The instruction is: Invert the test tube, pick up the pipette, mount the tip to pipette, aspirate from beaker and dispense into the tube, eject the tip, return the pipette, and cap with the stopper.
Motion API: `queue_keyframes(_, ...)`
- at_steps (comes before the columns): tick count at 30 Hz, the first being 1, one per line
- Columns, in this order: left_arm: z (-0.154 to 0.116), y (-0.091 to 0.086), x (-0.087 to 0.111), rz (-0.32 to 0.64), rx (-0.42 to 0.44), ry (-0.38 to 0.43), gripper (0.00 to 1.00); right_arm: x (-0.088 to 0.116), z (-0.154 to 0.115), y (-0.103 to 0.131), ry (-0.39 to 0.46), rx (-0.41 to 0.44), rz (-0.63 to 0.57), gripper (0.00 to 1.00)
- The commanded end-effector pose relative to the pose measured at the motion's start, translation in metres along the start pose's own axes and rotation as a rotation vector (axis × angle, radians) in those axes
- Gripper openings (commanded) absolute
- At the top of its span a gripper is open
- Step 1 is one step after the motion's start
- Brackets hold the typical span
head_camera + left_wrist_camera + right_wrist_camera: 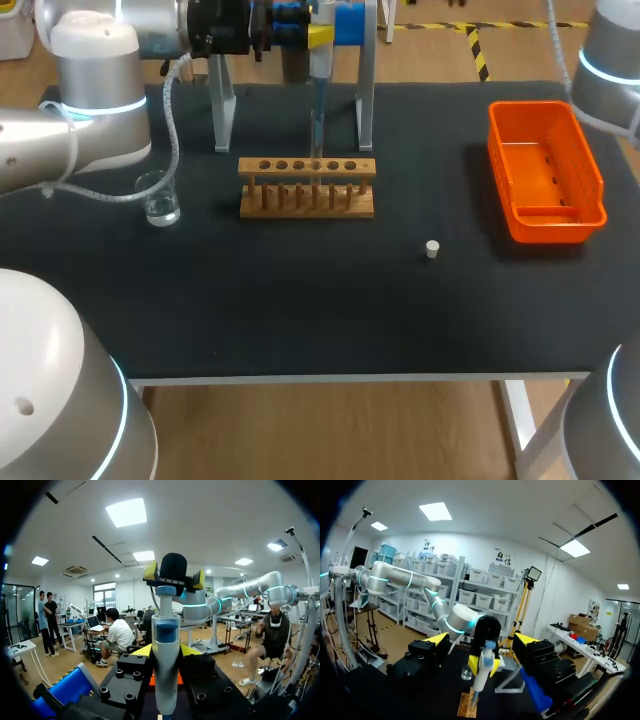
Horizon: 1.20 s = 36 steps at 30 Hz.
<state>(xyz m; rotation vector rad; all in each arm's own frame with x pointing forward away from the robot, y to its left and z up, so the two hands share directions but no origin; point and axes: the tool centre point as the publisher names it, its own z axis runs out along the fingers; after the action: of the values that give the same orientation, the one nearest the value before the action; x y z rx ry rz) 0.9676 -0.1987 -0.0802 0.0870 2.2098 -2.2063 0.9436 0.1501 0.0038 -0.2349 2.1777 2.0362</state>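
Pipette (319, 60) stands upright, clamped in the left fingers (142, 651). Its tip points straight down at the rack (306, 187) on the surface (300, 300). Right fingers (437, 640) are spread wide and face its head.

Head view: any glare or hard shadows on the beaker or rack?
Head view: beaker glints slightly; the shadow of the rack barely shows on the black table. Left wrist view: pipette evenly lit, no glare. Right wrist view: same, no hot spots on it.
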Motion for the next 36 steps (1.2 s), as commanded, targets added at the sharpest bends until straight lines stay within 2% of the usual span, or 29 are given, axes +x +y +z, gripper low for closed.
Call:
queue_keyframes(1,0.0,-0.001,0.0,-0.001,-0.003,-0.001,0.0,0.016,-0.032,-0.019,-0.023,0.023,0.0,1.0)
queue_keyframes(7,0.0,-0.001,0.0,-0.001,-0.003,-0.001,0.0,0.021,-0.037,-0.067,-0.029,0.092,0.007,1.0)
queue_keyframes(11,0.0,-0.001,0.0,-0.001,-0.003,-0.001,0.0,0.025,-0.033,-0.096,-0.016,0.096,0.013,1.0)
queue_keyframes(16,0.0,-0.001,0.0,-0.001,-0.003,-0.001,0.0,0.033,-0.025,-0.127,0.009,0.078,-0.045,1.0)
queue_keyframes(22,0.0,-0.001,0.0,-0.001,-0.003,-0.001,0.0,0.036,-0.008,-0.165,0.023,0.097,0.002,1.0)
queue_keyframes(36,0.0,-0.001,0.0,-0.001,-0.003,-0.001,0.0,0.031,0.042,-0.223,0.083,0.161,0.035,1.0)
